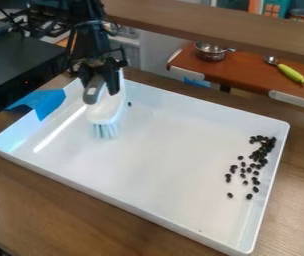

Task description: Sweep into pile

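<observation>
Jaws [102,92] are clamped on brush [104,112], hiding part of its hdl. Dark beans [259,155] overlap, hard to count w/ certainty.

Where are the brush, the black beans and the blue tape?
Brush [104,112]: camera view, on its white body.
Black beans [264,149]: camera view, thick of the cluster.
Blue tape [47,102]: camera view, around its middle.

Light is bright over tray [168,170]; long white glare streak at its left; upper left corner dim.
</observation>
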Available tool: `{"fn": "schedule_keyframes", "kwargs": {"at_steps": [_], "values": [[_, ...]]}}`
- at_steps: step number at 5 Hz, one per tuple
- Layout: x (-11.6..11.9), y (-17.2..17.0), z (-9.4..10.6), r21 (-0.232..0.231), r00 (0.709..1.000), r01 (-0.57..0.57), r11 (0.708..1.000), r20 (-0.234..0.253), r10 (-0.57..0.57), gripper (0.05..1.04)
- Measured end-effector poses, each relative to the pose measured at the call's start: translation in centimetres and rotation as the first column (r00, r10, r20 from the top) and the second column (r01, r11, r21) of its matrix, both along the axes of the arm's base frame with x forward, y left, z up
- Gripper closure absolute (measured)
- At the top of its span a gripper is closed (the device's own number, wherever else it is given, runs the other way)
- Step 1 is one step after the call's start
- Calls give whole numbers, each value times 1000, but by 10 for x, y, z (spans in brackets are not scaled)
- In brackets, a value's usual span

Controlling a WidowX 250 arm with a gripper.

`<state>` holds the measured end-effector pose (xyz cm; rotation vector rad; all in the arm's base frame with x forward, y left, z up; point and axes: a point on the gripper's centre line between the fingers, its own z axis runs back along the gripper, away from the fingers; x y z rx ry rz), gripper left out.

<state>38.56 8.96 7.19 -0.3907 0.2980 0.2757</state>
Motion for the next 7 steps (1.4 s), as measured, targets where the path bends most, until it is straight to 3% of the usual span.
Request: {"fn": "schedule_keyframes", "kwargs": {"at_steps": [1, 3, 4, 5, 6, 7], "values": [[-3, -36, 0, -78, 998, 42, 996, -42, -46, 595], [-6, -126, 4, -173, 988, 127, 977, -67, -140, 595], [-7, -168, 3, -189, 981, 170, 967, -59, -184, 596], [-8, -199, 1, -176, 976, 205, 963, -40, -215, 595], [-8, -210, 3, -174, 973, 225, 959, -4, -229, 595], [-15, -195, 25, -240, 973, 229, 943, 17, -232, 596]]}}
